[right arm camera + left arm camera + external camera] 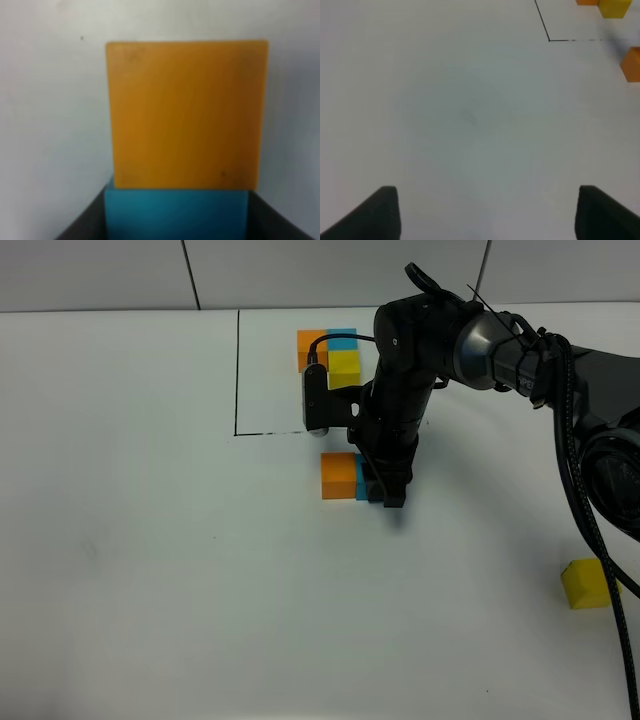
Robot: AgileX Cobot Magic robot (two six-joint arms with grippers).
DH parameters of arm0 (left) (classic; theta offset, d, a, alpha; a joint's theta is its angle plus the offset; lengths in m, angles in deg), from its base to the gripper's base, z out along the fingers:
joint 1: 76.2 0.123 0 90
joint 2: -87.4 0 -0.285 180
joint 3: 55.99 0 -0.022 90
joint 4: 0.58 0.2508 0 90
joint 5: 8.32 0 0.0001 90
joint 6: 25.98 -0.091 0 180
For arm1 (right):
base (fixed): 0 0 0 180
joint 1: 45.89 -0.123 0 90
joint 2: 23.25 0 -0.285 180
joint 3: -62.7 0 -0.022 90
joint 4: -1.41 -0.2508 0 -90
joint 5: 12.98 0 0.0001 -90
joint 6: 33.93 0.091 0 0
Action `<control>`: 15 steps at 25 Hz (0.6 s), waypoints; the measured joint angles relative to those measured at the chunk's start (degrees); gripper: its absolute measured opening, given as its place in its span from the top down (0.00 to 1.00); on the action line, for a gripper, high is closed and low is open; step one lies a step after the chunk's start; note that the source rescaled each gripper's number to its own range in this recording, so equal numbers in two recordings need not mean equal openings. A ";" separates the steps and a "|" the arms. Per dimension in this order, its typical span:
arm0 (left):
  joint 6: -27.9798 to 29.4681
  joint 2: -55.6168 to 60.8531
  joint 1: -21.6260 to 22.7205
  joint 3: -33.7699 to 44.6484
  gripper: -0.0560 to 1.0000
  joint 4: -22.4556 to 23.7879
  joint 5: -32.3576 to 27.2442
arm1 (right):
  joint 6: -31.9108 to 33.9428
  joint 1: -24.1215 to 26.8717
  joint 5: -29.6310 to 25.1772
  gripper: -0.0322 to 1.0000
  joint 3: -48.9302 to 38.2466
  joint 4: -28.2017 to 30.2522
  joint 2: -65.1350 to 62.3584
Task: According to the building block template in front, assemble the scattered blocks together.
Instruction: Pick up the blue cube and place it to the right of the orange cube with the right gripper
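Observation:
The building block template (237, 370) is a thin black frame at the back holding an orange (311, 345), a blue (343, 338) and a yellow cube (345, 367) in an L. In front of it the scattered orange block (339, 476) sits on the table with the sky-blue block (361, 483) touching its right side. My right gripper (385, 490) is shut on that blue block (176, 215), which presses against the orange block (185, 115). The scattered yellow block (588, 583) lies alone at the far right. My left gripper (485, 215) is open over bare table.
The table (150, 540) is plain white with a wall along the back. The right arm's cable (590, 520) hangs near the yellow block. In the left wrist view the frame's corner (549, 40) and the orange block (631, 63) show at the edge.

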 joint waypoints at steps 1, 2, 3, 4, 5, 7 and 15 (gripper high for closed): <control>0.00 0.00 0.00 0.00 0.43 0.00 0.00 | -0.14 0.00 0.00 0.95 0.00 0.00 0.00; 0.00 0.00 0.00 0.00 0.43 0.00 0.00 | -0.22 0.00 0.02 0.95 0.00 0.00 0.00; 0.00 0.00 0.00 0.00 0.43 0.00 0.00 | -0.30 0.00 0.02 0.95 0.00 0.04 0.00; 0.00 0.00 0.00 0.00 0.43 0.00 0.00 | -0.39 0.00 0.06 0.95 0.00 0.04 0.00; 0.00 0.00 0.00 0.00 0.43 0.00 0.00 | -0.57 0.00 0.12 0.95 0.00 0.04 0.00; 0.00 0.00 0.00 0.00 0.43 0.00 0.00 | -1.42 0.00 0.24 0.95 0.00 0.04 0.00; -0.21 0.00 0.00 0.00 0.43 0.00 0.00 | -1.77 0.00 0.31 0.95 0.00 -0.02 0.00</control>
